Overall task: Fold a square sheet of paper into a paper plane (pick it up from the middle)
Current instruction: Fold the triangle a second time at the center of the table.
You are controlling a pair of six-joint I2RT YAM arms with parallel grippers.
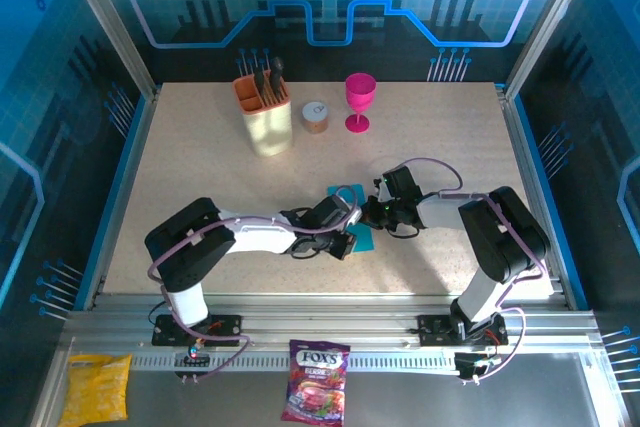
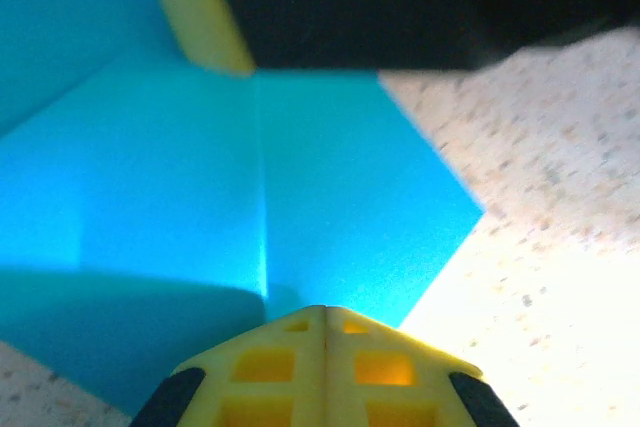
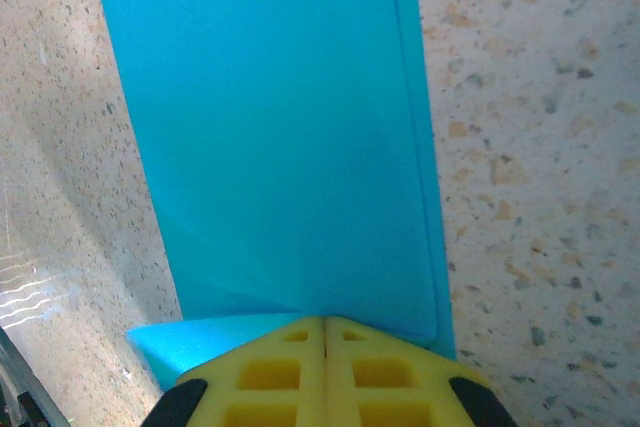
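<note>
Tabletop (image 1: pixel 200 167): paper (image 1: pixel 362 240) mostly hidden beneath arms (image 1: pixel 260 232).

Speckled table (image 1: pixel 200 177), cyan paper (image 1: pixel 359 240), holder (image 1: pixel 266 119), tin (image 1: pixel 316 117), goblet (image 1: pixel 359 102)

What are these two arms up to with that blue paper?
A blue sheet of paper lies at the middle of the table, partly folded, with a crease showing. The left gripper and the right gripper meet over it, both shut, tips at the paper, seemingly pressing it flat.
</note>
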